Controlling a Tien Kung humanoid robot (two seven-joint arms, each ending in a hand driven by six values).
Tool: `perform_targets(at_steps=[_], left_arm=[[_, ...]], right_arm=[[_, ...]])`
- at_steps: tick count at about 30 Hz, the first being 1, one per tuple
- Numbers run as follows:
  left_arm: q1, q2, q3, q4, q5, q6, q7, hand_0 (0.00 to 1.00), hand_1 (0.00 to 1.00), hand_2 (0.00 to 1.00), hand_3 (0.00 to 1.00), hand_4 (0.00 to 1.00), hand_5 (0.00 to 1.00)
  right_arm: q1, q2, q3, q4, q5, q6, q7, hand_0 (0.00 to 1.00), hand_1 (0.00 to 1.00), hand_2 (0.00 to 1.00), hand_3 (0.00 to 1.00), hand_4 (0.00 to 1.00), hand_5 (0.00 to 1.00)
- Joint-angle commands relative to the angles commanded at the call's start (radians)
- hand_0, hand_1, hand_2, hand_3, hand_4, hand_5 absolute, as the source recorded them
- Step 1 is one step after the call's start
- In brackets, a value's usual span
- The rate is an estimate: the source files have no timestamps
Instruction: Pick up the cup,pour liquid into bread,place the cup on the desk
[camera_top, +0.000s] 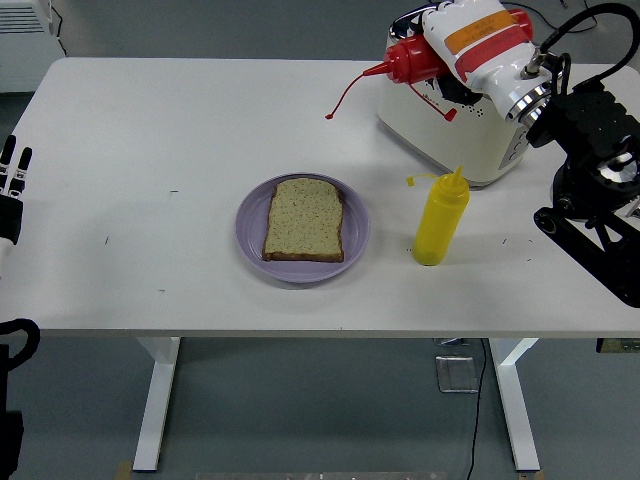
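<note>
Raised over the white toaster-like box (450, 125) at the white table's (150, 130) far right: right hand (480, 45) clenched around red squeeze bottle (412, 58), tipped sideways, nozzle toward left; nearer than box, lilac round plate (303, 229) carrying speckled bread slice (304, 220); just beside box, upright yellow squeeze bottle (440, 219); far left of box, left hand (12, 185) resting, fingers straight.

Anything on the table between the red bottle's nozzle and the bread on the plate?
No. In the head view, only bare white table lies between the red bottle, held by the right robot hand, and the bread.
</note>
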Motion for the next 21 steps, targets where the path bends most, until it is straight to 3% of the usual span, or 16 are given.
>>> perform_targets(at_steps=[5,13,21], left_arm=[[0.002,0.000,0.001,0.000,0.000,0.000,-0.001,0.791,0.742,0.748,0.703,0.517,0.996],[0.002,-0.002,0.007,0.000,-0.001,-0.001,0.000,0.784,0.731,0.729,0.682,0.518,0.994],[0.008,-0.001,0.004,0.000,0.000,0.000,-0.001,0.786,0.733,0.738,0.687,0.520,0.997]], right_arm=[[0.006,-0.006,-0.001,0.006,0.000,-0.009,-0.020,0.125,0.202,0.293,0.348,0.373,0.074],[0.023,0.005,-0.189,-0.042,0.000,0.018,-0.027,0.124,0.200,0.289,0.349,0.380,0.091],[0.006,-0.005,-0.062,-0.014,0.000,-0.027,-0.042,0.127,0.201,0.291,0.348,0.389,0.091]])
